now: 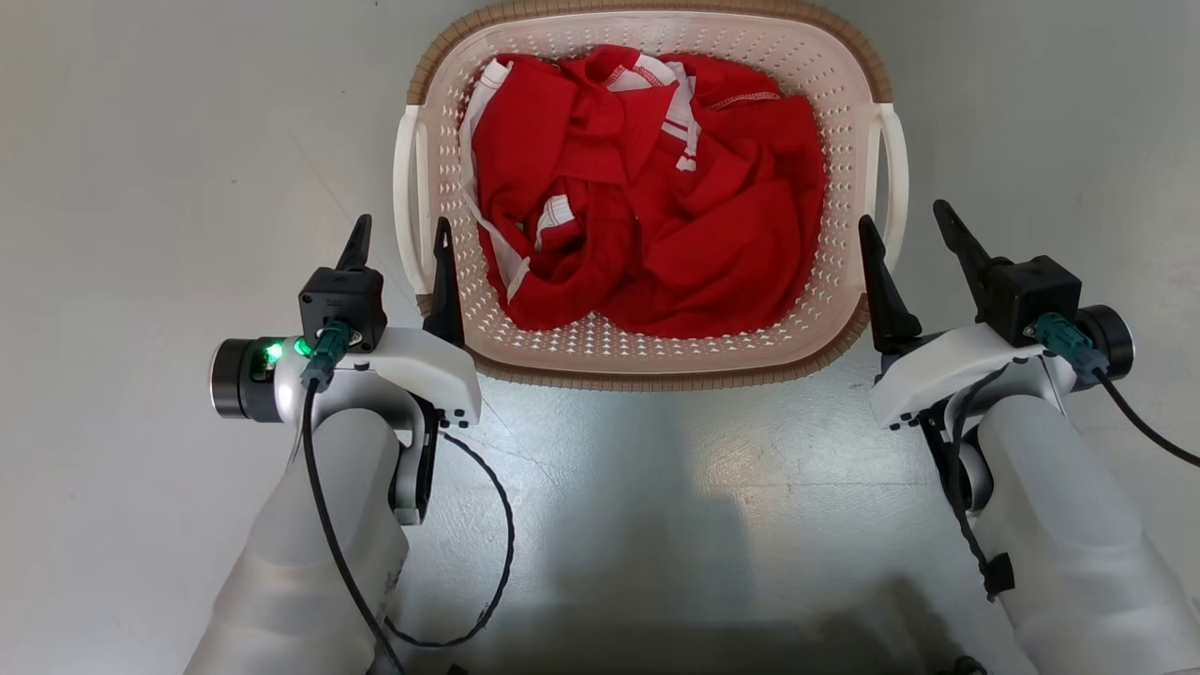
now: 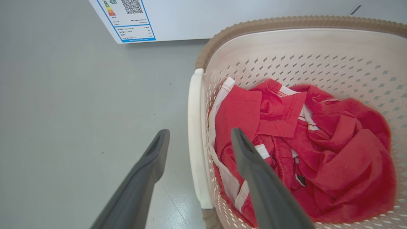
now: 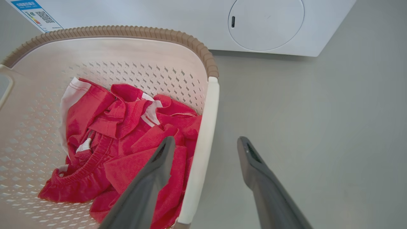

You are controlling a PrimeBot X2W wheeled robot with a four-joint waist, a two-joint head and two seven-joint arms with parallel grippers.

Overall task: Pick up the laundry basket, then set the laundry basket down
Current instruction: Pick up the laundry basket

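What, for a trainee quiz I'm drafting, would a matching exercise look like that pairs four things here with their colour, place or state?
Things:
1. laundry basket
2. clothes
3. left gripper
4. washing machine

Descriptions:
a. red with white trim, piled inside the basket
b. open, astride a white side handle
c. cream, perforated, with a brown rim
d. white, beyond the basket, with a round door

Pairs: 1-c, 2-a, 3-b, 4-d

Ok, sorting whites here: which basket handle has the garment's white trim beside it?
The left handle, by the left hand: white trim runs down that side; the right handle faces only red cloth.
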